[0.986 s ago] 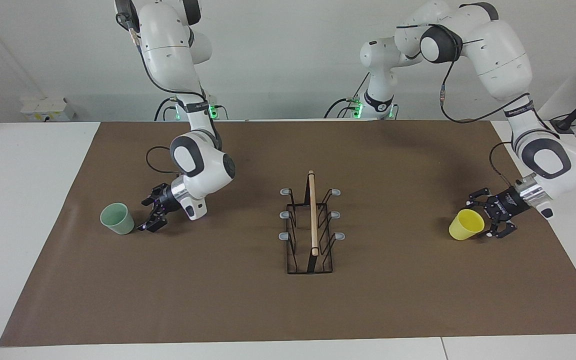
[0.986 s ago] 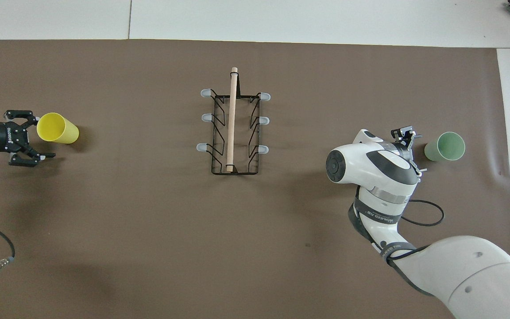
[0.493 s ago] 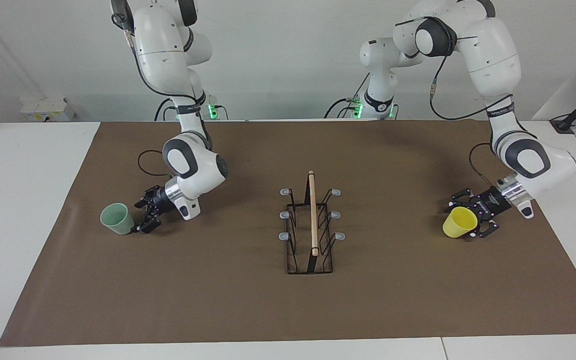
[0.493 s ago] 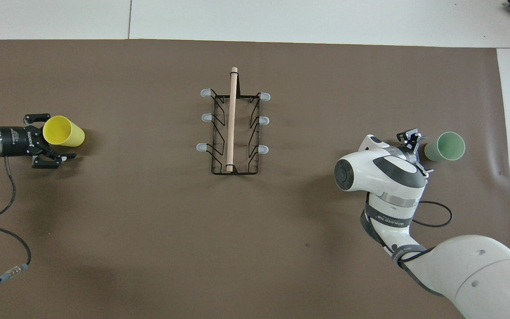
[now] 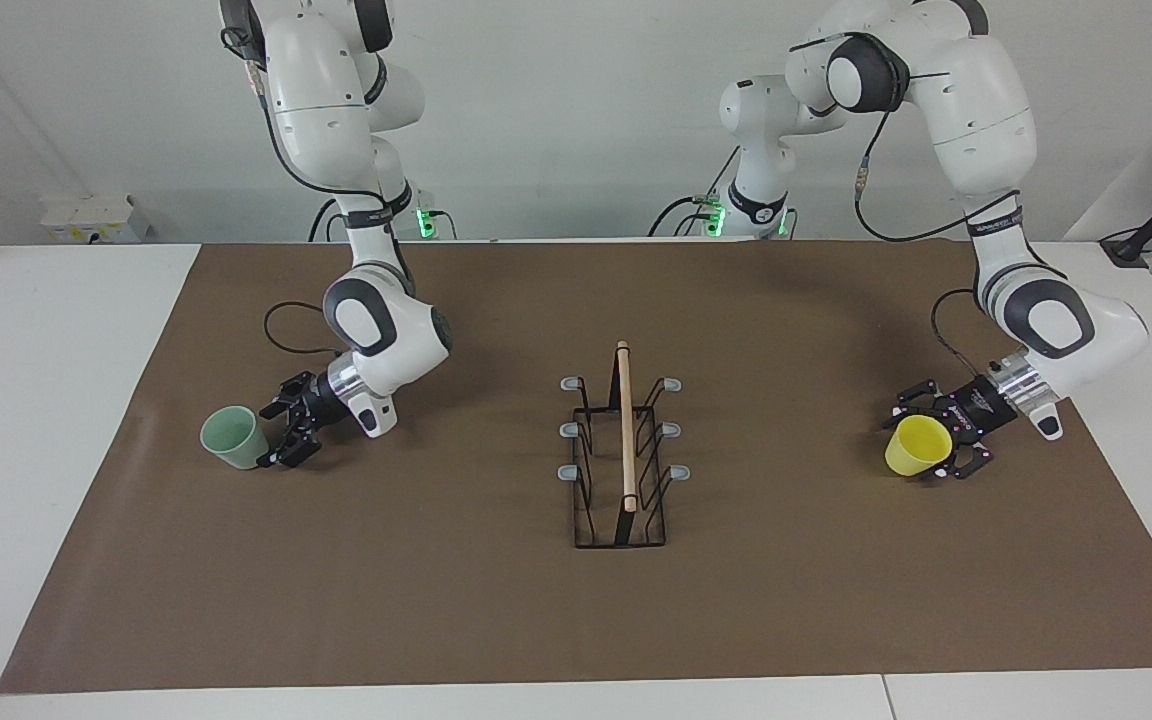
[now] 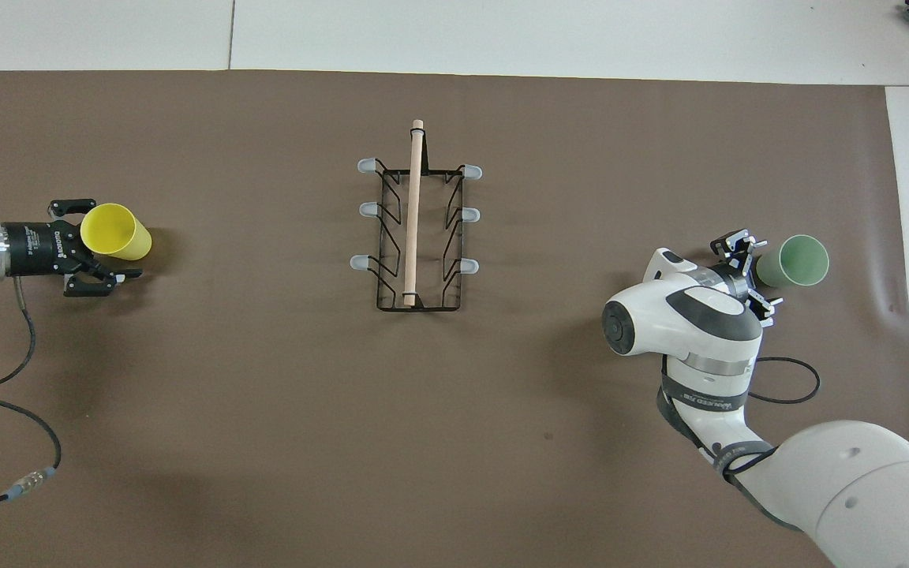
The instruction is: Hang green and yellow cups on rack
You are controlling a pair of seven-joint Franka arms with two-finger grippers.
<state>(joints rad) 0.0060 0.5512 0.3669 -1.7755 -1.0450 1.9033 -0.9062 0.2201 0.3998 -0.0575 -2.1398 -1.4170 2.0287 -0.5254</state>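
Left tool (image 5: 936, 440) is spread around the yellow cup (image 5: 916, 446); right tool (image 5: 281, 432), spread, is set beside the green cup (image 5: 234, 437). Nothing is hung on the rack (image 5: 622, 450) yet.

Bright, even, diffuse light from above. Soft, faint shadows under both arms on the brown mat (image 5: 496, 600), darker by the yellow cup (image 6: 115, 231). Mild sheen toward the mat's edge at the right arm's end. Sharp throughout, no motion blur, little bending at corners.
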